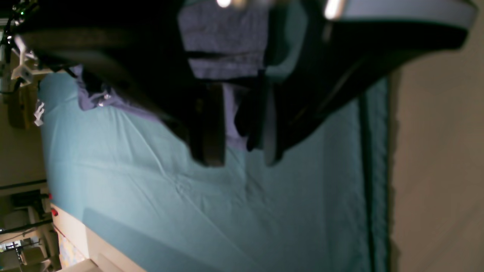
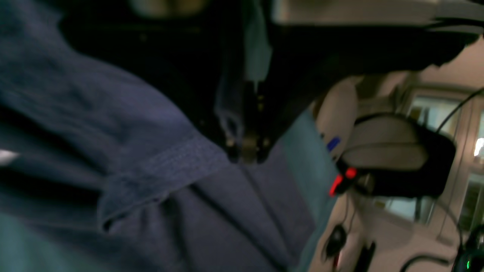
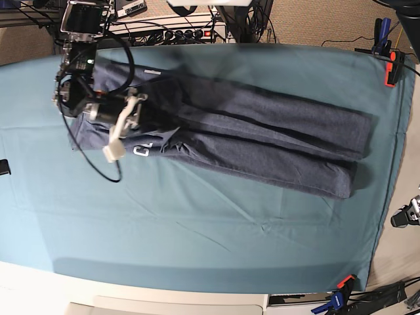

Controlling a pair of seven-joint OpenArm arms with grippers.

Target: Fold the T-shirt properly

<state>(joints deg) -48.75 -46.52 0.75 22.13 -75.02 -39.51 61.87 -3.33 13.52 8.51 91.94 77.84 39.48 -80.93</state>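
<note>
The bench under its plain teal cloth (image 3: 197, 236) carries the heathered navy-blue cotton T-shirt (image 3: 262, 141), lying as a long folded band across the far half. White block lettering (image 3: 143, 150) peeks out near the collar end, too little showing to read. The right gripper (image 2: 245, 151) has its jaws pinched on T-shirt fabric; the left gripper (image 1: 242, 155) hangs with jaws partly open, holding nothing.

The surface (image 3: 39, 282) carries a teal cloth (image 3: 197, 230) (faintly creased, clamped at its corners), and the navy T-shirt (image 3: 262, 141) lies stretched lengthwise across it.
</note>
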